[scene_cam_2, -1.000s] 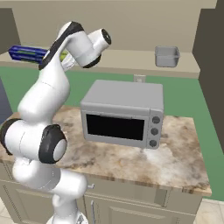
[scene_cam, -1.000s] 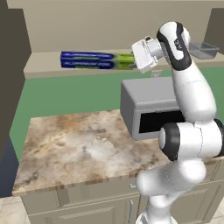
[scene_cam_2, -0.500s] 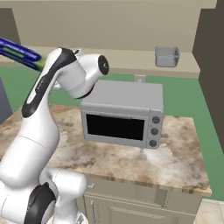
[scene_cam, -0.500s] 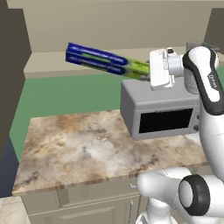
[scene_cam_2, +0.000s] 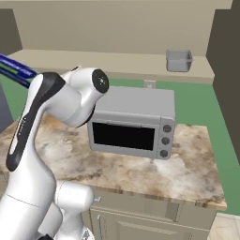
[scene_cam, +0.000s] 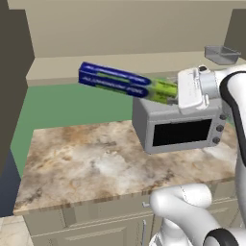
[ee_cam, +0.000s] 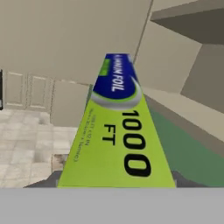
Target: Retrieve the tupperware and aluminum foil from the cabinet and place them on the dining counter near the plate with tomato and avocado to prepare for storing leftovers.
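End effector [scene_cam: 178,92] grips the foil box [scene_cam: 126,84] by its green end, lifted clear of the cabinet shelf [scene_cam: 57,67]. Container [scene_cam: 222,54] remains on that shelf at 2 o'clock; both deliveries are judged outstanding

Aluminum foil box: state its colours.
Blue with white lettering and a lime-green end; the aluminum foil shows best in the left base view.

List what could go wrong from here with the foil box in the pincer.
1. The pincer grips the aluminum foil at its lime-green end only, so the long blue part juts out unsupported; it might pivot or slip during a swing.
2. The box's far end could clip the cabinet side wall on a wide turn.
3. The green end hangs in front of the oven; lowering it towards the oven risks a knock.
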You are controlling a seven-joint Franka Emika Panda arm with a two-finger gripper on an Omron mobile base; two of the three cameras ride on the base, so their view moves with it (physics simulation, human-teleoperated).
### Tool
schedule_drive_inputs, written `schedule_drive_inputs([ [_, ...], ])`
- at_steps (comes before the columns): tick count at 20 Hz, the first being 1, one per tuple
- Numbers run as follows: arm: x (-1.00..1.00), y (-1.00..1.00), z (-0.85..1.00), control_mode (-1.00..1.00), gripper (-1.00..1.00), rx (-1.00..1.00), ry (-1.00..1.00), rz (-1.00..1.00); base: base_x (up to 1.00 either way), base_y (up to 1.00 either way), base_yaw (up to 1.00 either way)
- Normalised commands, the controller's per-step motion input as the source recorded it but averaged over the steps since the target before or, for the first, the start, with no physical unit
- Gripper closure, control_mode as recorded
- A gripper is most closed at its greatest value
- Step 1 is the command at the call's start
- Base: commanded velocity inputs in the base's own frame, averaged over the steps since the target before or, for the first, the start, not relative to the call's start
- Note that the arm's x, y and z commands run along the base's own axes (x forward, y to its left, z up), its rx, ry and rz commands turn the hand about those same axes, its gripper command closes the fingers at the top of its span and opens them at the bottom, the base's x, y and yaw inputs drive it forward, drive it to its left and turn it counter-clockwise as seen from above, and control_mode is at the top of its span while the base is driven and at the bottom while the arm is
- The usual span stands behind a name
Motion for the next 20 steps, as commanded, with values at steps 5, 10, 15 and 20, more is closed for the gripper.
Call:
schedule_drive_inputs([
  [5, -0.48, 0.03, 0.0, -1.0, 1.0, -0.07, 0.31, -0.01, 0.0, 0.0, 0.0],
  [10, 0.0, 0.0, 0.0, 1.0, 1.0, 0.0, 0.0, 0.0, -0.65, 0.22, 0.0],
  [15, 0.0, 0.0, 0.0, 1.0, 1.0, 0.0, 0.0, 0.0, -0.92, 0.12, 0.0],
  [20, 0.0, 0.0, 0.0, 1.0, 1.0, 0.0, 0.0, 0.0, -0.99, 0.01, 0.02],
])
